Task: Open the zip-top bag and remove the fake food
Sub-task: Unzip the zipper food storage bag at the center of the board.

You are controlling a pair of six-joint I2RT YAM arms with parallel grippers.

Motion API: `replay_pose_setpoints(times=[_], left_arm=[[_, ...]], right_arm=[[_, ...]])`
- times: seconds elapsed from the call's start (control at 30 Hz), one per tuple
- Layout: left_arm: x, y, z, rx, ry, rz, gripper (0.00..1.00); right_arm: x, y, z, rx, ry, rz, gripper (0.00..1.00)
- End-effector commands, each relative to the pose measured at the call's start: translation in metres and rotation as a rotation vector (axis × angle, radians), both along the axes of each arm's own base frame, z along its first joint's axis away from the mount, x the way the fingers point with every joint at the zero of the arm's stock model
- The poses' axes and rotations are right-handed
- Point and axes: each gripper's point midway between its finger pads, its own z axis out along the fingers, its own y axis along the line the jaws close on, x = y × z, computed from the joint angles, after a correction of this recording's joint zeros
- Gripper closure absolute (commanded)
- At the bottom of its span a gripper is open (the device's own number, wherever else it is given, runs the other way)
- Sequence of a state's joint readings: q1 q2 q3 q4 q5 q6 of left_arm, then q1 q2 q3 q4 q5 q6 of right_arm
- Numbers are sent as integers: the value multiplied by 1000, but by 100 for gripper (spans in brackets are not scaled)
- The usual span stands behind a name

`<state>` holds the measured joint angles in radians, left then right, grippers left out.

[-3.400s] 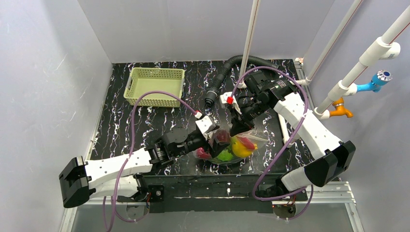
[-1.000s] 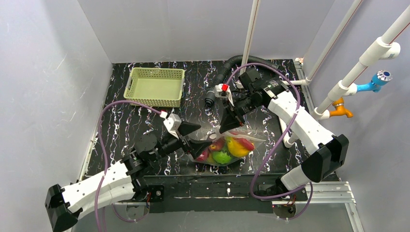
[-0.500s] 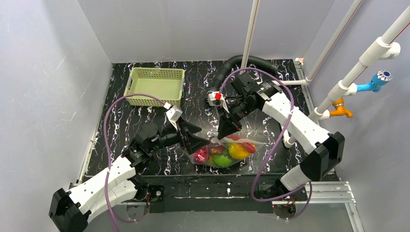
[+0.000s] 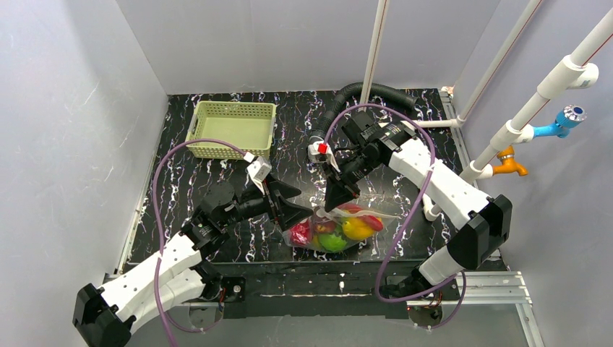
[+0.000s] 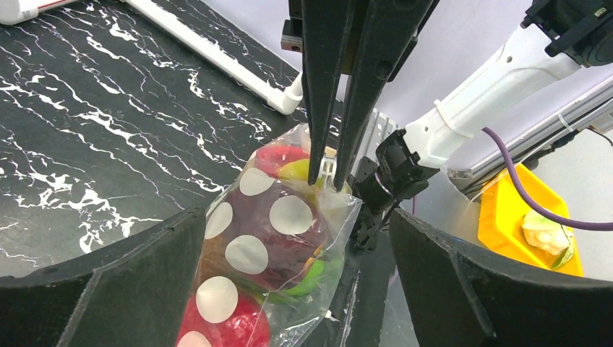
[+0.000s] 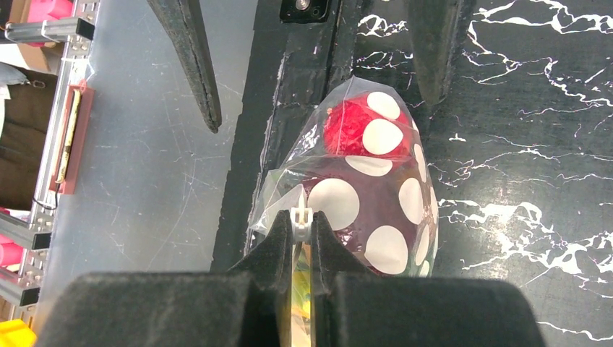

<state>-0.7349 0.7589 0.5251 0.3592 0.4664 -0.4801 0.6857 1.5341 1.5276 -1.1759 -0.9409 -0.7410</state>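
The zip-top bag (image 4: 340,230), clear with white spots, lies near the table's front edge. It holds the fake food: a red piece (image 6: 347,130), a dark purple one (image 5: 282,242), green (image 4: 332,238) and yellow (image 4: 356,227). My right gripper (image 4: 334,204) comes down from above, shut on the bag's white zip slider (image 6: 301,217) and holding that edge up. My left gripper (image 4: 302,208) stands wide open at the bag's left end. In the left wrist view the spotted bag (image 5: 249,253) sits between the two black fingers (image 5: 101,289), apart from both.
A pale green lattice basket (image 4: 233,129) stands at the back left. A black ribbed hose (image 4: 365,92) and white pipes (image 4: 376,50) run along the back and right. The table's front edge (image 4: 340,254) is just beside the bag. A yellow bin (image 5: 528,224) sits off the table.
My left gripper had earlier backed off the bag and opened wide; over the last second it has stayed almost still. The right gripper has drifted slightly left, still holding the slider.
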Motion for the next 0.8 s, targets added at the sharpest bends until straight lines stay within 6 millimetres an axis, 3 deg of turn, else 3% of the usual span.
replay_pose_setpoints(times=[0.0, 0.57, 0.77], left_arm=[[-2, -1, 10, -32, -30, -17, 2], [2, 3, 19, -23, -81, 11, 4], [4, -6, 29, -24, -121, -29, 19]], right_arm=[[-3, 0, 2, 8, -13, 26, 99], [-5, -1, 0, 6, -12, 41, 99], [-6, -1, 0, 4, -14, 44, 99]])
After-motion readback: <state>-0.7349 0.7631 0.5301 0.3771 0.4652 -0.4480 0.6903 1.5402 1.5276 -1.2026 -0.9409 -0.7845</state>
